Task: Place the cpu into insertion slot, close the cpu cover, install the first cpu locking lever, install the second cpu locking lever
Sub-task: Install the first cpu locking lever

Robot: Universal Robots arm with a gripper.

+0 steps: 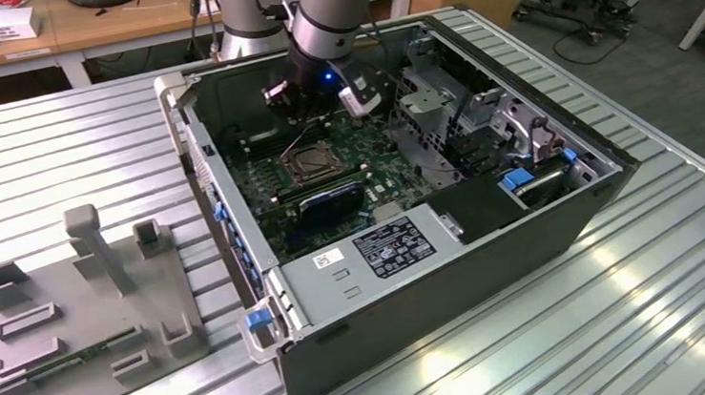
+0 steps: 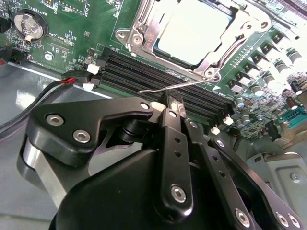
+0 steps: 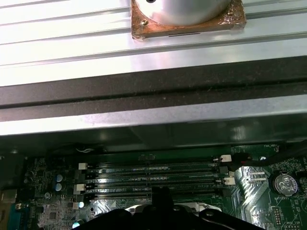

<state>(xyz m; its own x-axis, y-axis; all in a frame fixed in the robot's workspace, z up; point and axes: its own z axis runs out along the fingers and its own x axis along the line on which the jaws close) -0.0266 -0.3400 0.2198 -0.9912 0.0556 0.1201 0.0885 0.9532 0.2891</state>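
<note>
The cpu (image 2: 192, 28) lies flat in the insertion slot (image 1: 311, 163), its silver top showing. The steel cpu cover (image 2: 144, 19) sits down around it like a frame. A thin wire locking lever (image 2: 192, 84) sticks out along the socket's edge, over the black memory slots (image 2: 144, 72). My gripper (image 2: 169, 103) is shut with nothing between its fingers, its tips just beside that lever; I cannot tell whether they touch it. In the exterior view the gripper (image 1: 318, 100) hangs inside the open computer case, just behind the socket.
The case walls (image 1: 462, 274) close in on all sides. A drive cage with blue tabs (image 1: 524, 182) stands at the exterior view's right. A red and black cable (image 2: 67, 80) and a coin battery (image 2: 29, 26) lie near the memory slots (image 3: 153, 177). A grey fixture plate (image 1: 82, 317) sits outside.
</note>
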